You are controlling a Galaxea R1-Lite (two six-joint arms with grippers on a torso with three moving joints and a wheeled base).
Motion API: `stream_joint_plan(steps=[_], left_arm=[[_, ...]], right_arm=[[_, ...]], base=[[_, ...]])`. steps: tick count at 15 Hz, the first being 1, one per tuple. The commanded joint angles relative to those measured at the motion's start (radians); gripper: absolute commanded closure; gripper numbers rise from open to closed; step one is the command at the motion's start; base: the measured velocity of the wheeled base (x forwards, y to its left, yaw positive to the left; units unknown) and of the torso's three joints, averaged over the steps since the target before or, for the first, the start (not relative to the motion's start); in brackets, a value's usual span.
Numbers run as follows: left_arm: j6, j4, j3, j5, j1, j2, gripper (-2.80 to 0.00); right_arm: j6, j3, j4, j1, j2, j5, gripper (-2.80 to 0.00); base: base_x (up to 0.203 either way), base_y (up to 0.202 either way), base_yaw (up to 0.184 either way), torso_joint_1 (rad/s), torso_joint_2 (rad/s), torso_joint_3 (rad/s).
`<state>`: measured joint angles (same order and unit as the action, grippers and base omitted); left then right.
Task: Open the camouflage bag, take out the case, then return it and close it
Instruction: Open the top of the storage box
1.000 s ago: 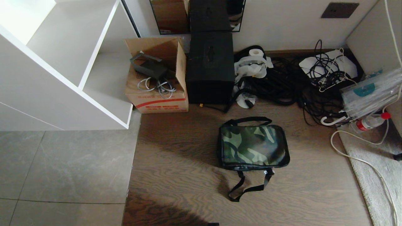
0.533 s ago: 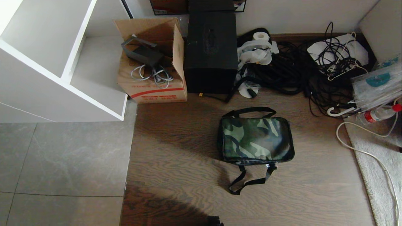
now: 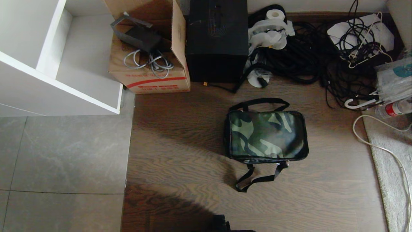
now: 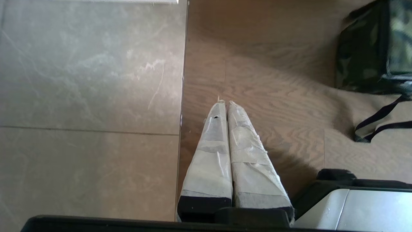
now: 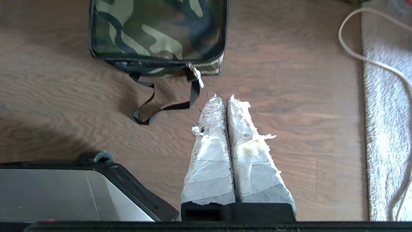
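Only red carton [image 3: 151, 80] print (unreadable); left hand [image 4: 224, 103], right hand [image 5: 223, 97] closed, empty.

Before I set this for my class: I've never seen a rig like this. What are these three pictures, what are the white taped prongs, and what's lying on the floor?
It is a two-armed robot on wheels. The wide picture looks down from its head; the other two come from cameras on its wrists. The taped prongs are its fingers: the left gripper and right gripper are both shut, empty and above the floor. On the wooden floor lies the camouflage bag, zipped closed, its black strap trailing toward the robot. Behind it stand a cardboard carton, a black box and tangled cables.
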<state>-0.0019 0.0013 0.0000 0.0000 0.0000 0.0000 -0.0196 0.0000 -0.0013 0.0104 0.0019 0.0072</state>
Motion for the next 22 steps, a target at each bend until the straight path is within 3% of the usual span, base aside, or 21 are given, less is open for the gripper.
stream_joint_plan(steps=[1,8,22], left_arm=[[0.000,0.000,0.000,0.000,0.000,0.002,0.00],[0.002,0.000,0.000,0.000,0.000,0.000,0.00],[0.002,0.000,0.000,0.000,0.000,0.000,0.00]], right_arm=[[0.000,0.001,0.000,0.000,0.000,0.000,0.00],[0.000,0.002,0.000,0.000,0.000,0.002,0.00],[-0.020,0.002,0.000,0.000,0.000,0.003,0.00]], base=[[0.000,0.000,0.000,-0.002,0.00,-0.197],[0.000,0.000,0.000,0.001,0.00,-0.183],[0.000,0.000,0.000,0.000,0.00,-0.007]])
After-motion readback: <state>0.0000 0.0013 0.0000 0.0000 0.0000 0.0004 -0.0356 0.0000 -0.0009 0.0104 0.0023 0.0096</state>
